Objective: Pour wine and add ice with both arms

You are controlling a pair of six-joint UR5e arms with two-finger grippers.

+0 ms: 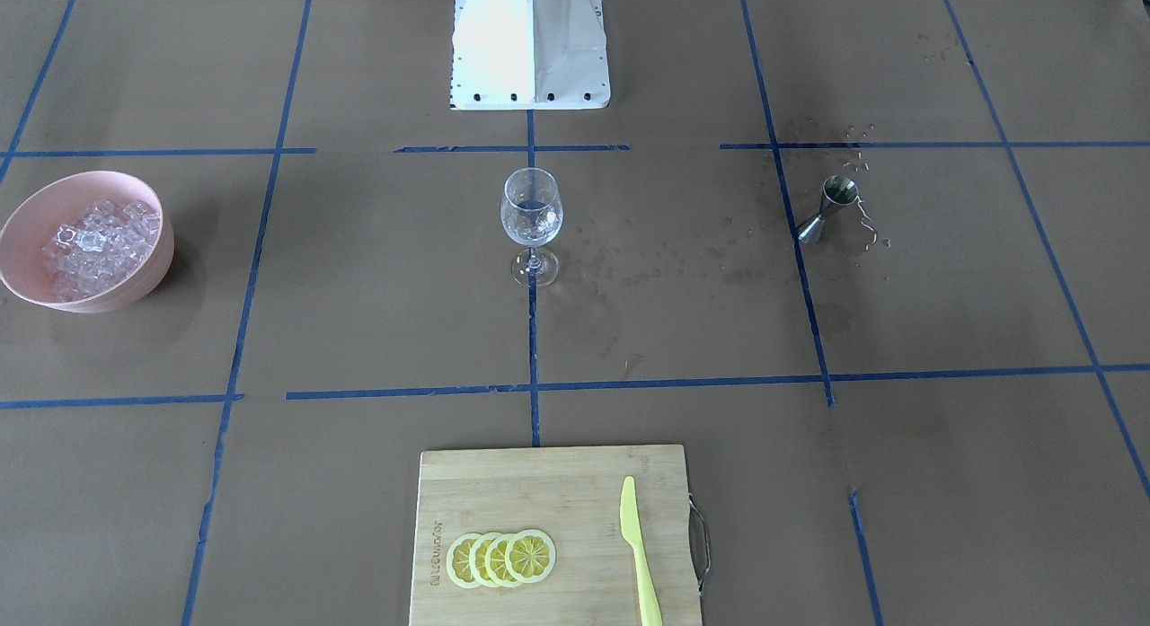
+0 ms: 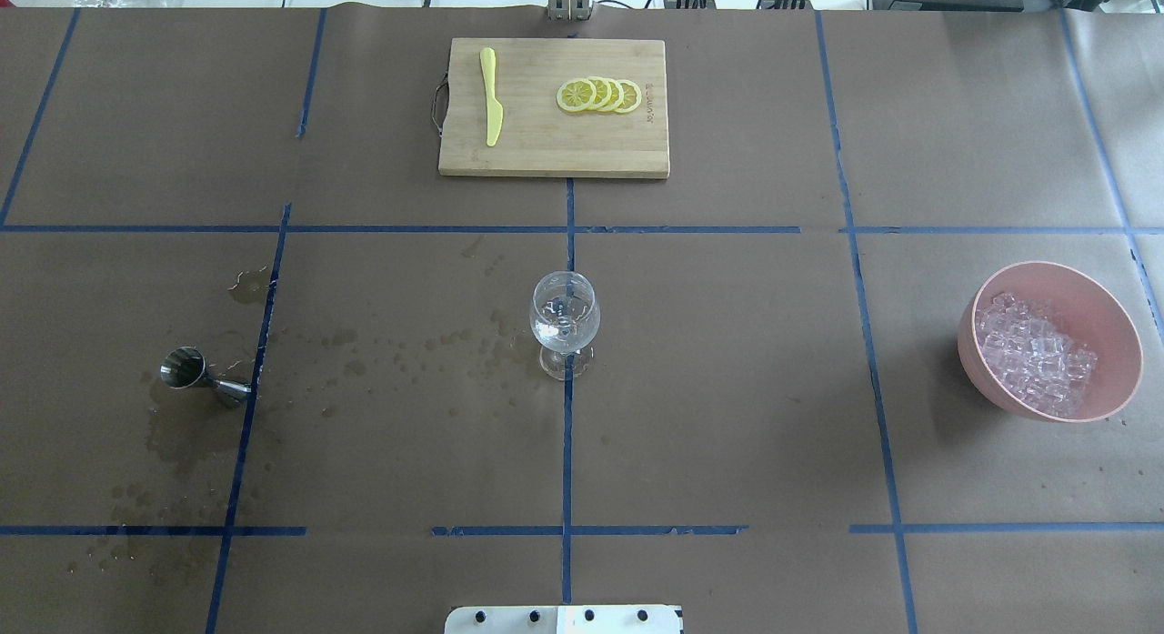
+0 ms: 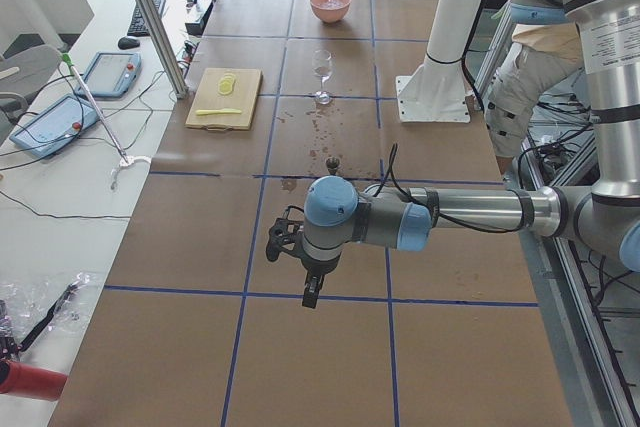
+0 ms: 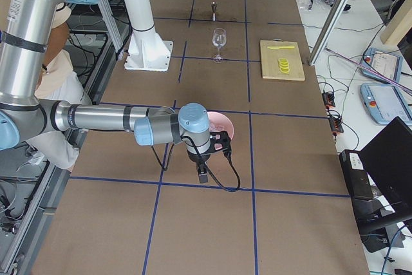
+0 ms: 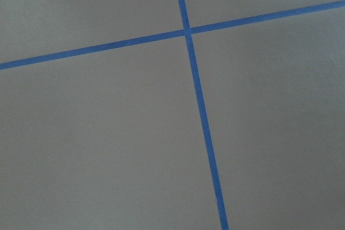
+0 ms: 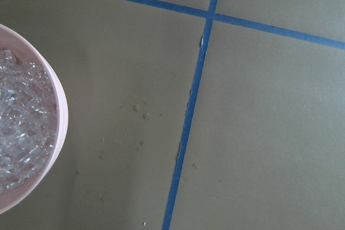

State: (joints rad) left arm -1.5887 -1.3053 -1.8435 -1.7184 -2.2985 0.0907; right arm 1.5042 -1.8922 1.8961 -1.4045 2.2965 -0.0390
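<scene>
A clear stemmed glass (image 2: 565, 325) (image 1: 532, 222) stands at the table's centre; something clear glints in its bowl, and I cannot tell whether it is wine or ice. The ice (image 2: 1037, 354) (image 6: 19, 117) fills a pink bowl (image 2: 1118, 343) (image 1: 22, 226) on the robot's right. My left gripper (image 3: 310, 292) hangs over bare table at the left end, seen only in the exterior left view. My right gripper (image 4: 203, 173) hangs just beside the pink bowl (image 4: 222, 120), seen only in the exterior right view. For both, I cannot tell whether they are open or shut.
A steel jigger (image 2: 202, 376) (image 1: 827, 211) stands on the robot's left among wet spots (image 2: 400, 347). On the far side a wooden board (image 2: 546, 152) carries lemon slices (image 2: 600, 95) and a yellow knife (image 2: 492, 97). The white pedestal (image 1: 530, 51) sits behind the glass. A person (image 4: 55, 88) stands behind the robot.
</scene>
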